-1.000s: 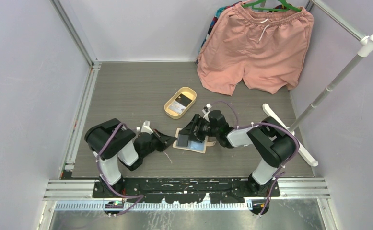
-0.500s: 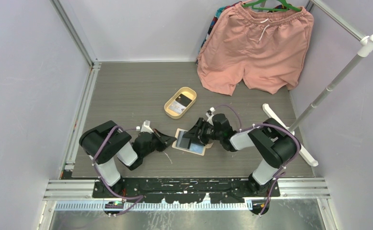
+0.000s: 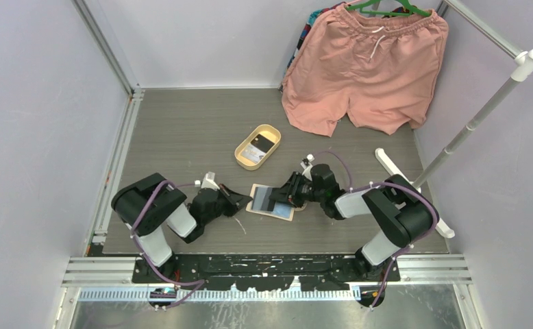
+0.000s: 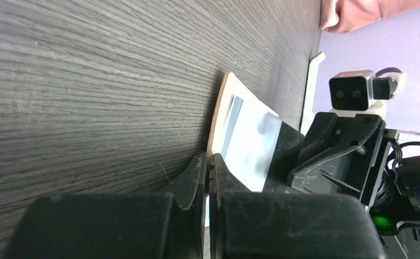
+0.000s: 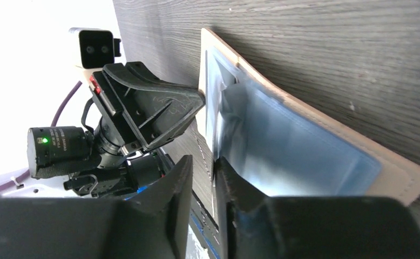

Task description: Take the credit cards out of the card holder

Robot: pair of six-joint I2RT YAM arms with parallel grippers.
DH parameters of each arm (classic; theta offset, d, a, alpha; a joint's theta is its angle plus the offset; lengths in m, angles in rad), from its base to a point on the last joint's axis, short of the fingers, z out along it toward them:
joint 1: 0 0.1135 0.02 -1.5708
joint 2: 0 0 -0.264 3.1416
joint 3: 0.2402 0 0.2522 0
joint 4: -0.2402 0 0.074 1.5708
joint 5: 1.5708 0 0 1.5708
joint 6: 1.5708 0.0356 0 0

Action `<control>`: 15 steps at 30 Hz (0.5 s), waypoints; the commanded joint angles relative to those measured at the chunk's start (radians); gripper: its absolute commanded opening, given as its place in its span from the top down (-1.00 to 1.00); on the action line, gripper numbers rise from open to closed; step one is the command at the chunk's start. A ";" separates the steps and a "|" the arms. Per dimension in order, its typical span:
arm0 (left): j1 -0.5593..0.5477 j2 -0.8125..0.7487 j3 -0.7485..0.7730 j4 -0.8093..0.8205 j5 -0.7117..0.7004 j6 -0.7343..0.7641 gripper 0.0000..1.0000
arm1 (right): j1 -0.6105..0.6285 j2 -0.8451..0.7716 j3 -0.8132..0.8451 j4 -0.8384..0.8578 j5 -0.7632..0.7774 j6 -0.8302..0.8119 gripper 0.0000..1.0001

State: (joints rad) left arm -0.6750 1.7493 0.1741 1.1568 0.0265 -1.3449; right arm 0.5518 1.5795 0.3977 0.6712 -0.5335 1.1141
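Left fingers (image 4: 194, 181) closed at card holder (image 3: 278, 213) edge; right fingers (image 5: 178, 189) closing at its pale lining.

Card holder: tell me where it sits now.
Top view: card holder lies open, near centre, between the left fingers and right fingers, just nearer than the tray.

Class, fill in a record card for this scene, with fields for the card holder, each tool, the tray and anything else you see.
Card holder: open on the table, pale blue-grey lining facing up
Left tool: shut, tips at the holder's nearest edge
Right tool: fingers nearly together at the lining; unclear whether it grips a card
Tray: oval, cream-yellow, behind the holder, holds a dark card
Shorts: pink, hanging at the back right
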 commanded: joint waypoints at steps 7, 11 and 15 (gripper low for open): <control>-0.002 -0.010 -0.015 -0.236 -0.058 0.082 1.00 | -0.030 -0.079 -0.035 -0.021 -0.046 -0.045 0.70; -0.002 -0.041 -0.006 -0.280 -0.064 0.097 1.00 | -0.055 -0.161 -0.044 -0.162 -0.043 -0.104 0.95; -0.002 -0.096 0.001 -0.342 -0.088 0.112 1.00 | -0.070 -0.256 -0.020 -0.341 -0.020 -0.169 0.98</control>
State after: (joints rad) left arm -0.6762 1.6794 0.1871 1.0485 0.0162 -1.3094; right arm 0.4950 1.4178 0.3538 0.4854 -0.5514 1.0283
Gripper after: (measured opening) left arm 0.012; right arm 0.041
